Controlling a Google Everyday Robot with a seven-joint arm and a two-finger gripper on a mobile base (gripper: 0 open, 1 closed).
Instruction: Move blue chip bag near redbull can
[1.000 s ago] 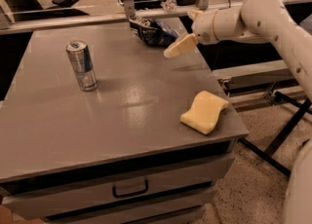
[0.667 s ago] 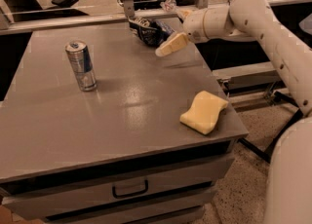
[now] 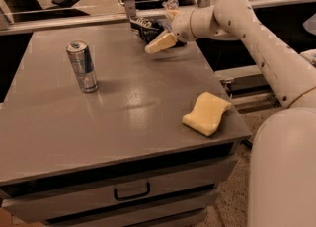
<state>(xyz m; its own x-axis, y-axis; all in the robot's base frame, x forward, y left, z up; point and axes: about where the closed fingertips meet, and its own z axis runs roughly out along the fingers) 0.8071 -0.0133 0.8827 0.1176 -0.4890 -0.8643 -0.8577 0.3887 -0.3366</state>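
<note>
Your tool (image 3: 160,42) hangs at the far edge of the tabletop (image 3: 123,117), against the blue chip bag (image 3: 144,26); its fingers are apart. The redbull can (image 3: 82,66) stands upright, well apart. Risk: a shallow hold on the crumpled foil may slip, or nudge the bag off the rear edge.

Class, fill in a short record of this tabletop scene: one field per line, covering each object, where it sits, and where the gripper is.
surface: grey table with a drawer below
can: redbull can, upright, on the left part of the table
bag: blue chip bag, at the far edge, well apart from the can
other item: pale yellow sponge, near the front right corner
arm: gripper, at the far edge, right beside the bag
task state: bag not yet near the can
</note>
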